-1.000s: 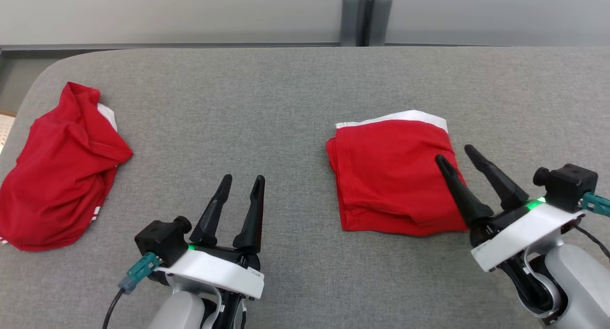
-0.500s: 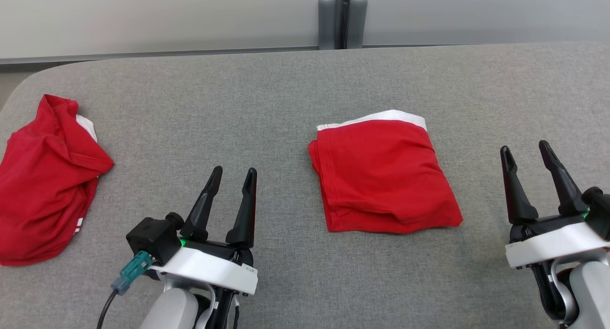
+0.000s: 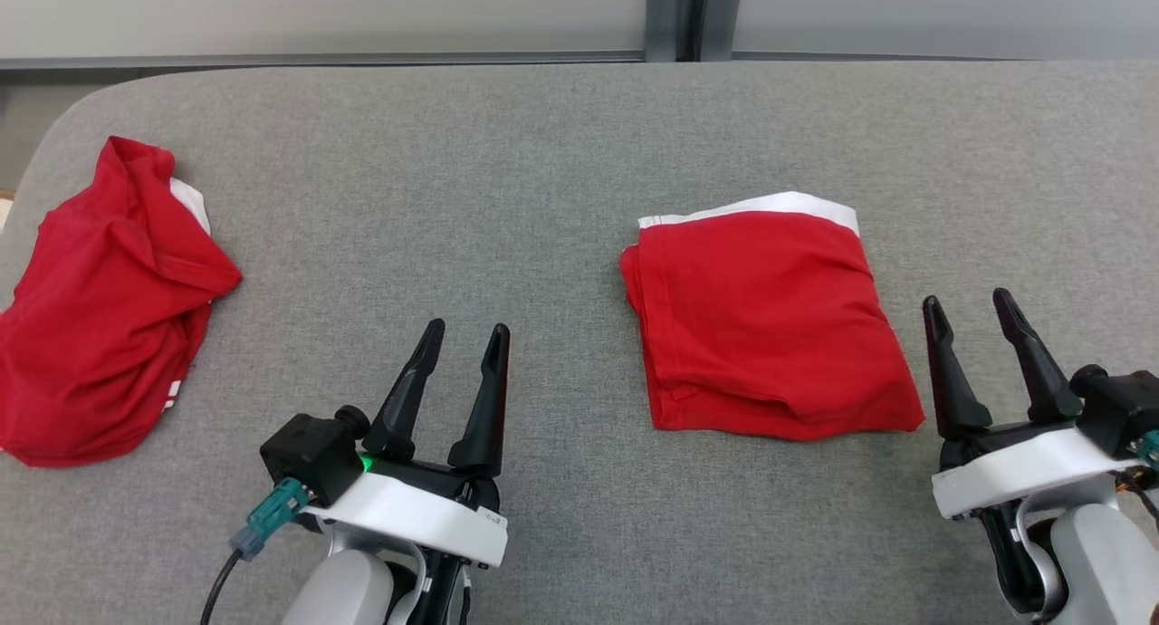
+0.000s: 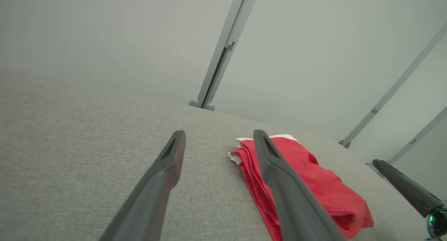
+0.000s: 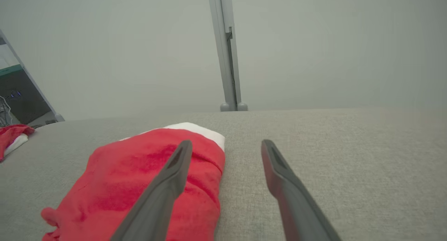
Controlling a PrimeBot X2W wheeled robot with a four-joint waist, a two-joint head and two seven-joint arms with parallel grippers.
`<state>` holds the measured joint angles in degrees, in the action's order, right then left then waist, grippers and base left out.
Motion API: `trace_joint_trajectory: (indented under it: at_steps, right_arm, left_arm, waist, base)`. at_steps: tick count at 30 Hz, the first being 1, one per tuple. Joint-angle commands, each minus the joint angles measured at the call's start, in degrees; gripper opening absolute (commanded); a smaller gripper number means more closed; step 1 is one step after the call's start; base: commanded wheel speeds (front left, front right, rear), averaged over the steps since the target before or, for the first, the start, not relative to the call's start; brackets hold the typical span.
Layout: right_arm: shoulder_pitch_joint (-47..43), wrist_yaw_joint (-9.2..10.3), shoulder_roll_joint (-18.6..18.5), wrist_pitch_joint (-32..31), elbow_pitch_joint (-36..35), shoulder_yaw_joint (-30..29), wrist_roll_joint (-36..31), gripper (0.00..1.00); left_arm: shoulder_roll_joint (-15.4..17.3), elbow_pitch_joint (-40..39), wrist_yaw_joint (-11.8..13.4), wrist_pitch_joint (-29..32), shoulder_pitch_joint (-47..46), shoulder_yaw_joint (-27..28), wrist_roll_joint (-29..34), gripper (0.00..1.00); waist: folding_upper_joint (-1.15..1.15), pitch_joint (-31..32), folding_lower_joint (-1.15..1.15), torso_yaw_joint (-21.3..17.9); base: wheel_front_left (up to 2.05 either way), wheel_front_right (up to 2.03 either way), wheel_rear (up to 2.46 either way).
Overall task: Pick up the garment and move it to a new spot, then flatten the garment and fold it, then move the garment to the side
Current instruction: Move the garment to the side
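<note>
Head view, with the two wrist views. The crumpled red shirt [image 3: 100, 335] at the left of the frame is cut off by the left edge; a white patch at its upper right and striped trim at its lower right are partly buried in the folds. In the right wrist view only a red and white corner of it [image 5: 12, 134] is seen at the far left. The right arm is cropped by the lower right corner.

The folded garment [image 3: 770, 322] is laid right of centre on the table [image 3: 543, 154], as a roughly square, soft stack of layered red knit with a white band along its upper edge; its inner layers are hidden. The table is covered in grey woven fabric and is rounded at its upper left corner.

The left gripper [image 3: 469, 328] is held at lower centre-left, its tapered dark fingers apart and nothing between them. The right gripper [image 3: 967, 297] is held just right of the garment, likewise parted and empty. A grey upright post [image 3: 675, 14] is set against the pale wall behind the table.
</note>
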<state>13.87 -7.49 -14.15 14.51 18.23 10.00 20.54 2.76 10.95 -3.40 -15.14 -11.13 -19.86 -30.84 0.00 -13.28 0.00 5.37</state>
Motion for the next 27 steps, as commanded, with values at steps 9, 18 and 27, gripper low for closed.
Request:
trace_joint_trajectory:
  at_steps: [9, 18, 27]
  right_arm:
    - [6.54, 0.00, -0.62, -6.05, 9.89, 4.51, 11.62, 1.00]
    - [10.24, -0.01, -2.97, -5.39, 15.66, 10.83, 14.03, 0.00]
    - [16.00, 0.04, -6.72, 0.11, 18.28, 15.55, 0.93, 0.00]
  left_arm:
    - [0.23, 0.22, 0.57, 0.00, -2.15, -1.63, -0.36, 1.00]
    - [0.22, 0.28, 0.87, 0.00, -2.84, -2.04, 0.04, 1.00]
    - [0.24, 1.05, 0.32, 0.00, -3.28, -2.60, 2.20, 1.00]
  waist:
    - [0.00, -3.72, 0.00, 3.70]
    - [0.00, -5.25, 0.00, 4.28]
    - [0.00, -5.07, 0.00, -2.05]
  base:
    - [0.00, 0.00, 0.00]
    - [0.00, 0.00, 0.00]
    - [0.00, 0.00, 0.00]
